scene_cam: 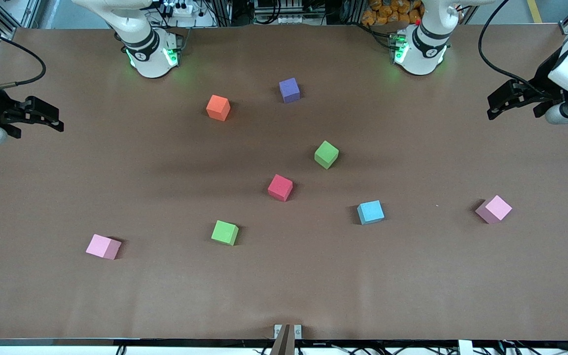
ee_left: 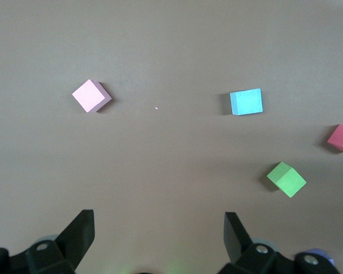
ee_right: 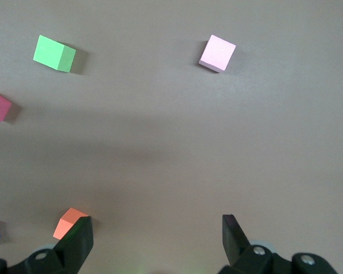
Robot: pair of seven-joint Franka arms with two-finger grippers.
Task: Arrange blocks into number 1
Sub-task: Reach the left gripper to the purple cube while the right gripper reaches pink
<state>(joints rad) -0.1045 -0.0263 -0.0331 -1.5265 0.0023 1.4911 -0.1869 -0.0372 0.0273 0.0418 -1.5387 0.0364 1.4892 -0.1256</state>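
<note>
Eight blocks lie scattered on the brown table. Purple (scene_cam: 289, 90) and orange (scene_cam: 218, 107) lie nearest the robots' bases. Green (scene_cam: 326, 154) and red (scene_cam: 280, 188) sit mid-table, with light blue (scene_cam: 371, 212) and a second green (scene_cam: 225, 232) nearer the camera. One pink block (scene_cam: 494, 209) lies toward the left arm's end, the other pink (scene_cam: 103, 246) toward the right arm's end. My left gripper (scene_cam: 496, 104) (ee_left: 159, 220) hangs open and empty over its end of the table. My right gripper (scene_cam: 57, 118) (ee_right: 157, 222) hangs open and empty over the other end.
The table's edge nearest the camera carries a small clamp (scene_cam: 287, 331). The two arm bases (scene_cam: 152, 54) (scene_cam: 419, 52) stand along the farthest edge, with cables and equipment past them.
</note>
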